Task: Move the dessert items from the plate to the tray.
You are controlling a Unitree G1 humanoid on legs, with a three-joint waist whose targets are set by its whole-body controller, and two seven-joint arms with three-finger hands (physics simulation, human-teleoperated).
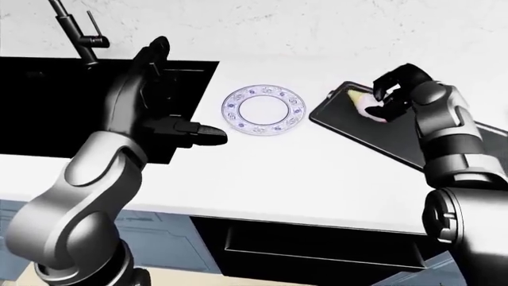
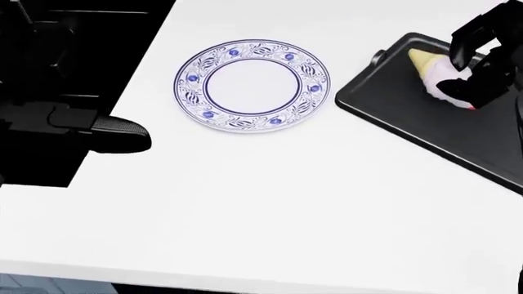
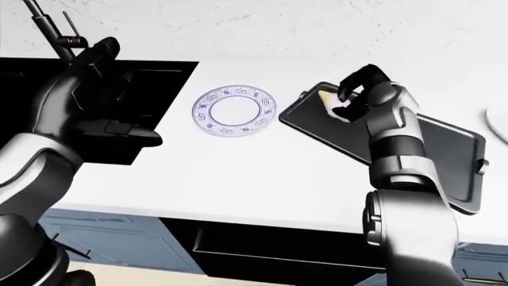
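Note:
A blue-patterned white plate [image 2: 189,92] lies bare on the white counter. A black tray [image 2: 409,116] lies to its right. A dessert item [image 2: 431,68], a yellow cone with a pink and white top, lies at the tray's upper left corner. My right hand [image 2: 474,67] is over the tray, its fingers curled round the dessert's pink end. My left hand [image 1: 171,107] is open and empty, held over the sink's right edge, left of the plate.
A black sink [image 1: 47,101] with a faucet [image 1: 75,30] fills the upper left of the left-eye view. A dark open drawer [image 1: 317,244] shows under the counter's near edge. A white rim [image 3: 498,122] shows at the right edge of the right-eye view.

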